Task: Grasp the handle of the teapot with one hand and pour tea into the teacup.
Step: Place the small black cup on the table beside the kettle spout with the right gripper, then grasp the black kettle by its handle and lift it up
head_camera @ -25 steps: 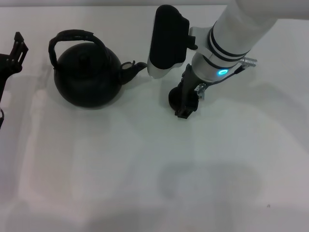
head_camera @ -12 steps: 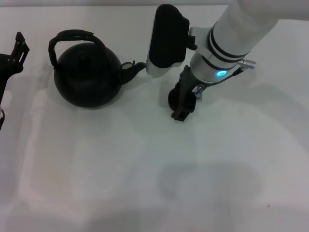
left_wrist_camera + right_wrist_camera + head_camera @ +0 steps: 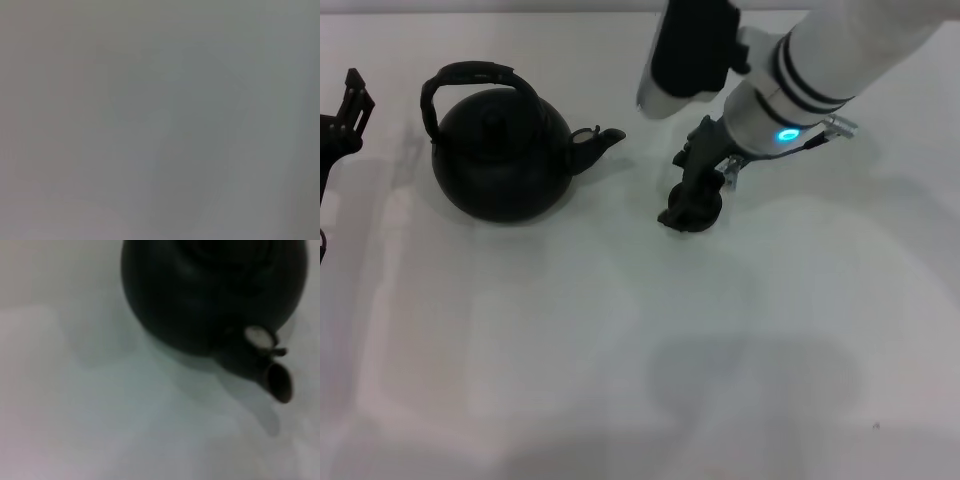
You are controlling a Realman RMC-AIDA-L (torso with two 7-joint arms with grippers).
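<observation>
White table carries the teapot at left, upright, spout toward the teacup nearby. Right gripper sits at the cup; its fingers are open. Left gripper idles at the left edge, its finger state unclear.

Counted on the table: one teapot, one teacup largely hidden behind the right gripper. Two grippers noted, the left gripper at the edge.
</observation>
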